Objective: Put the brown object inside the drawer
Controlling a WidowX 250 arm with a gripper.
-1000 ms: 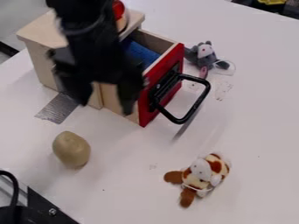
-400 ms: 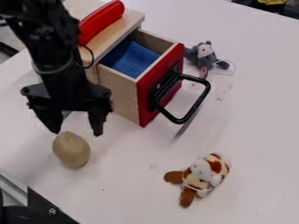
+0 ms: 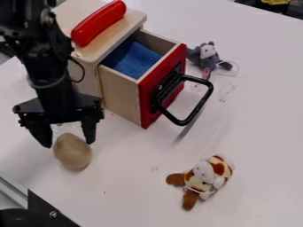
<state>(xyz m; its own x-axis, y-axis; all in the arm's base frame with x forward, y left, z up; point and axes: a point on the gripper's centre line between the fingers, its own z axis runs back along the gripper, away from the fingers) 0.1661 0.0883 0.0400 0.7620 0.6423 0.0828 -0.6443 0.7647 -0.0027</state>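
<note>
Hanging at left of frame, black claw (image 3: 68, 143) spread, one fingertip either side of brown lump's (image 3: 72, 153) upper end; contact hard to tell. Lump on white table (image 3: 136, 195), lower left of frame. Drawer (image 3: 121, 95) pulled open, upper middle, blue cloth (image 3: 133, 61) inside. Grey plush mouse (image 3: 208, 55) upper right, brown-and-white plush toy (image 3: 204, 175) lower right.

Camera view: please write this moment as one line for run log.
Hand: open, at the brown object | object: on table, not yet in drawer | drawer: pulled out, blue cloth inside
</note>
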